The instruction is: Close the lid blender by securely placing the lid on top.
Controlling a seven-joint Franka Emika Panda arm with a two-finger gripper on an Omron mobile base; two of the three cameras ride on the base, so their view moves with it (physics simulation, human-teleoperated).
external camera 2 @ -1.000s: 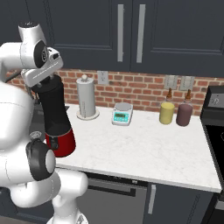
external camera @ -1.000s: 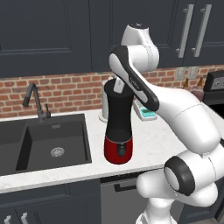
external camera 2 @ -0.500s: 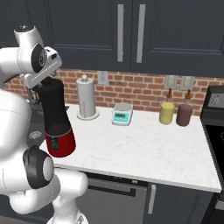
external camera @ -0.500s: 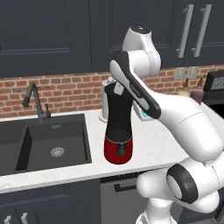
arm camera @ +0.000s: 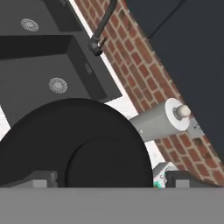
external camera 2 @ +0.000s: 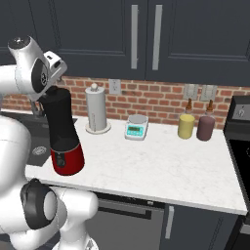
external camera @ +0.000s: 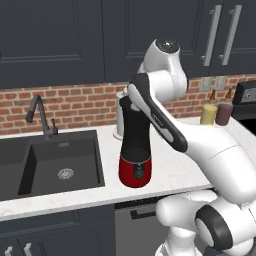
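Lid (arm camera: pixel 78 148) is seen atop blender (external camera: pixel 135 150), frame centre; gripper (arm camera: pixel 109 180) has been moved slightly since earlier, fingers spread wide, holding nothing.

The blender (external camera 2: pixel 63 136) stands upright near the paper-towel roll (external camera 2: pixel 96 109) on the counter (external camera 2: pixel 161 166).

The jar of the blender (external camera: pixel 135 130) is seen as matt black, smooth, like plastic, and its red base is glossy with a soft highlight. The lid (arm camera: pixel 78 148) is shown matt black and smooth. The counter (external camera 2: pixel 161 166) is rendered as white marble with faint grey veins. At 12 o'clock of it, the wall (external camera 2: pixel 161 95) is made of rough red brick. The sink (external camera: pixel 55 162) looks matt dark.
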